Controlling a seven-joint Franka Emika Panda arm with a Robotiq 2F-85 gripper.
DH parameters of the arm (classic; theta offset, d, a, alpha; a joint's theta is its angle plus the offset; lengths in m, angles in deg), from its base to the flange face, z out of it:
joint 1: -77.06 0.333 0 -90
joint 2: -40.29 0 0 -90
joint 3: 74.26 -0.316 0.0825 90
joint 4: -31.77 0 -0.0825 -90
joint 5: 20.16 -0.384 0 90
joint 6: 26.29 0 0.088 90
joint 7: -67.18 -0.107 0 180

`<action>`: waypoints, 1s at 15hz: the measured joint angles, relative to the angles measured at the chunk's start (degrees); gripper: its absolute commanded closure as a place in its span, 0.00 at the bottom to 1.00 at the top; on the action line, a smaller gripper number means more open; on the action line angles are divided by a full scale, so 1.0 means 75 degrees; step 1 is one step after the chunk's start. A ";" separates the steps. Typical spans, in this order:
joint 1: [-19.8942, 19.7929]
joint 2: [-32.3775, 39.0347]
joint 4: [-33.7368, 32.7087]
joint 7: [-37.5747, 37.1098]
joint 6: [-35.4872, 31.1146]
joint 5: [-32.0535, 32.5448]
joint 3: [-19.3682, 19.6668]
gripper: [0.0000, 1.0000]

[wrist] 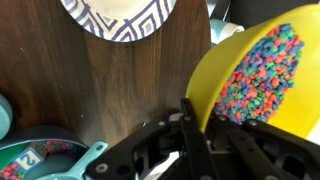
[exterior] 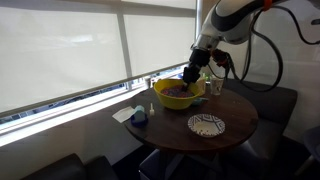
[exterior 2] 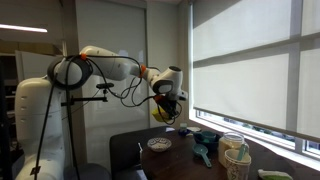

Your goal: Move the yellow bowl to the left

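Observation:
The yellow bowl [exterior: 178, 100] is bright yellow and filled with small multicoloured pieces. My gripper [exterior: 190, 76] is shut on its rim and holds it above the round dark wooden table [exterior: 240, 115]. In an exterior view the bowl [exterior 2: 161, 113] hangs tilted under the gripper [exterior 2: 168, 100], well above the tabletop. In the wrist view the bowl's wall [wrist: 205, 85] fills the right side, with one finger inside the rim and one outside [wrist: 195, 125].
A flat white patterned plate [exterior: 206, 125] [exterior 2: 159, 144] [wrist: 118, 15] lies on the table. A teal dish [wrist: 30, 155] and a teal scoop [wrist: 85, 160] [exterior 2: 203, 157] sit nearby. A cup with utensils [exterior 2: 237, 160] stands near the window. A white napkin [exterior: 125, 113] lies at the table's edge.

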 measured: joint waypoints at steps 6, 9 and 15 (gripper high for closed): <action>-0.0001 0.1375 -0.0928 -0.0860 0.0009 0.0020 -0.0220 0.97; -0.0009 0.2013 -0.1238 -0.1094 0.0008 0.0024 -0.0257 0.97; -0.0167 0.2593 -0.1412 -0.1313 -0.0001 0.0026 -0.0261 0.97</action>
